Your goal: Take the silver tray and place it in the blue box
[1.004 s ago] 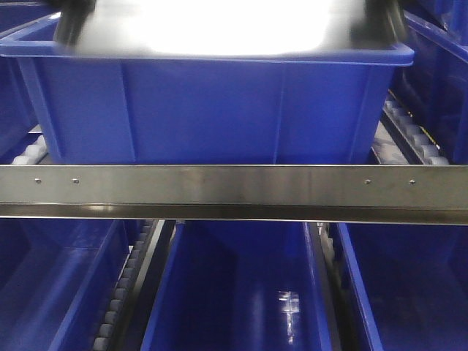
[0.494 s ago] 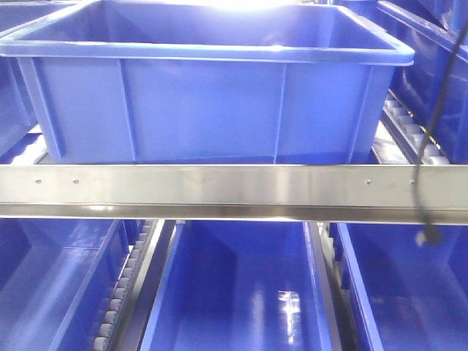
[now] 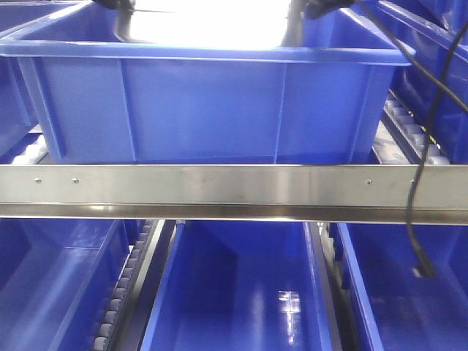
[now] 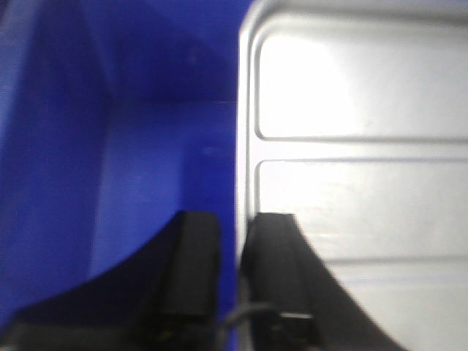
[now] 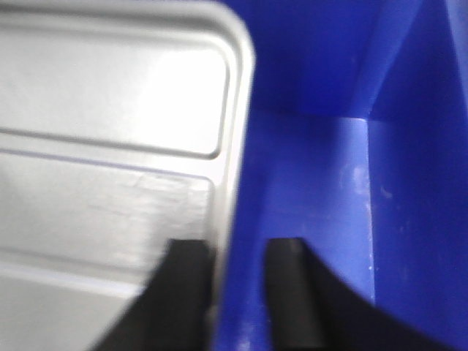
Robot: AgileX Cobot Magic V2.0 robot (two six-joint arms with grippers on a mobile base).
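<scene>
Wrist views, one silver tray, two claws, blue box

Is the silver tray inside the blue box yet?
Inside: the silver tray sits below the blue box rim, blue walls beside it in both wrist views.

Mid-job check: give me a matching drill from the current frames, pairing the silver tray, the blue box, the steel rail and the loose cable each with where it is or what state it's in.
Things:
1. shiny silver metal tray with ridged floor
2. large blue plastic box
3. horizontal stainless steel shelf rail
4. thin black cable

Places or states:
A. hangs down at the right side of the front view
B. runs across below the box
C. sits on the upper shelf, open at the top
D. its rim lies between the fingers of both grippers, over the box interior

Pairs: 1-D, 2-C, 3-B, 4-A
</scene>
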